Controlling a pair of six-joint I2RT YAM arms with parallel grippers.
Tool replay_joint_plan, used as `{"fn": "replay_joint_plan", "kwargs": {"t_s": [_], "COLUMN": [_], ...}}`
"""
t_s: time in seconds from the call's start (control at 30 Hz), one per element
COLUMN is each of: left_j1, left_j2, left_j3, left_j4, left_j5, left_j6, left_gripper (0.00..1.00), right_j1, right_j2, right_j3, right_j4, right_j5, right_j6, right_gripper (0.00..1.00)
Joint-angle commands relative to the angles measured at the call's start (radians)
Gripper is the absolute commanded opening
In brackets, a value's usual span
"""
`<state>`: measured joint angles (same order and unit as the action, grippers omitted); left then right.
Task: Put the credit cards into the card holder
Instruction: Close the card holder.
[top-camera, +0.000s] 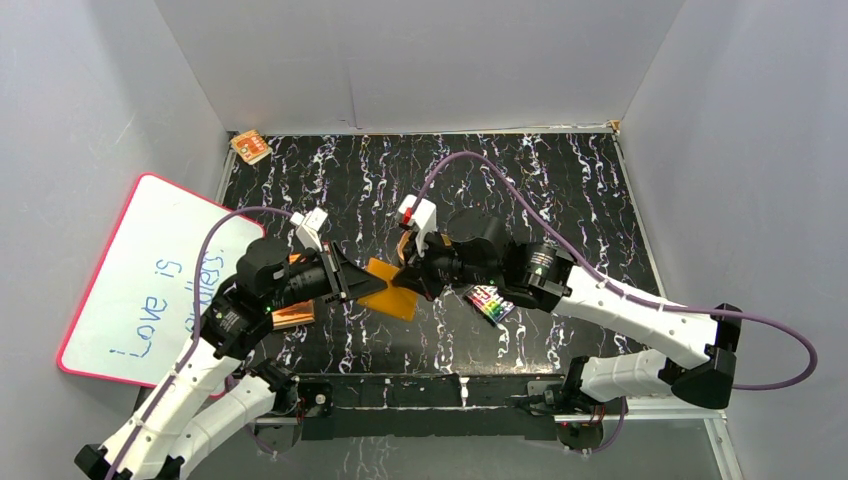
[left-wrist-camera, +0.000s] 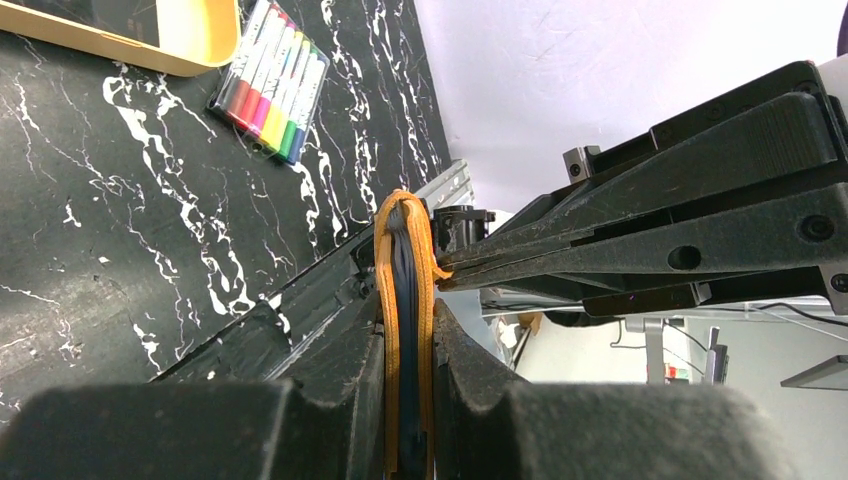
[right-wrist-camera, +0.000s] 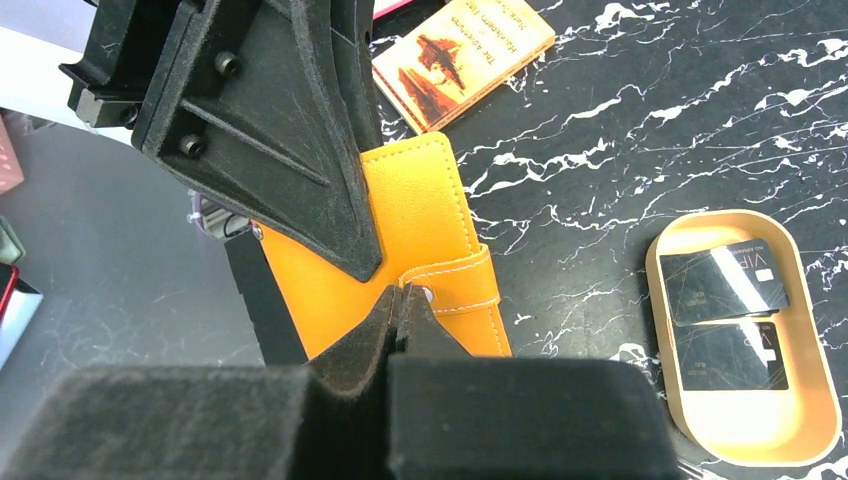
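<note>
Over the black table (top-camera: 560, 180), the card holder (right-wrist-camera: 420, 220) is being squeezed by the left gripper (left-wrist-camera: 408, 305) and pinched by the right gripper (right-wrist-camera: 405, 293). Credit cards (right-wrist-camera: 722, 282) are being held in a tray (right-wrist-camera: 770, 432).

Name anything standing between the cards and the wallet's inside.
The wallet itself: it is folded shut, clamped in the left gripper, with the right gripper pinching its tab. The cards lie in the tray, untouched.

On your black marbled table (top-camera: 560, 190) you have: pack of coloured markers (left-wrist-camera: 272, 85), tan oval tray (right-wrist-camera: 760, 425), orange printed booklet (right-wrist-camera: 463, 58), small orange item (top-camera: 250, 147) at far-left corner, pink-edged whiteboard (top-camera: 150, 285) with blue handwriting beside the left edge.
</note>
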<state>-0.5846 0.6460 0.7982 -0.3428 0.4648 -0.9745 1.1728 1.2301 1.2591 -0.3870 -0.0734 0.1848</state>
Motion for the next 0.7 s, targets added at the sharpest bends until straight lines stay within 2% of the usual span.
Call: {"fn": "replay_joint_plan", "kwargs": {"t_s": [0.0,0.07,0.1,0.23,0.4,0.67], "left_j1": [-0.004,-0.004,-0.004,-0.004,-0.004,-0.004], "left_j2": [-0.029,-0.030,-0.030,-0.030,-0.031,-0.063], "left_j3": [0.085,0.083,0.081,0.078,0.074,0.061], "left_j4": [0.169,0.165,0.163,0.159,0.156,0.145], "left_j5": [0.038,0.035,0.034,0.030,0.029,0.052], "left_j6": [-0.009,-0.007,-0.008,-0.005,-0.002,0.050], "left_gripper": [0.00,0.00,0.00,0.00,0.00,0.00], "right_j1": [0.028,0.028,0.028,0.027,0.027,0.001], "right_j2": [-0.012,-0.017,-0.020,-0.031,-0.049,-0.159], "right_j3": [-0.018,-0.017,-0.017,-0.014,0.005,0.022], "right_j4": [-0.041,-0.038,-0.035,-0.025,-0.019,0.020], "right_j5": [-0.060,-0.067,-0.073,-0.095,-0.123,0.000], "right_j6": [0.039,0.041,0.042,0.045,0.056,0.101], "right_gripper": [0.00,0.00,0.03,0.31,0.53,0.61]}}
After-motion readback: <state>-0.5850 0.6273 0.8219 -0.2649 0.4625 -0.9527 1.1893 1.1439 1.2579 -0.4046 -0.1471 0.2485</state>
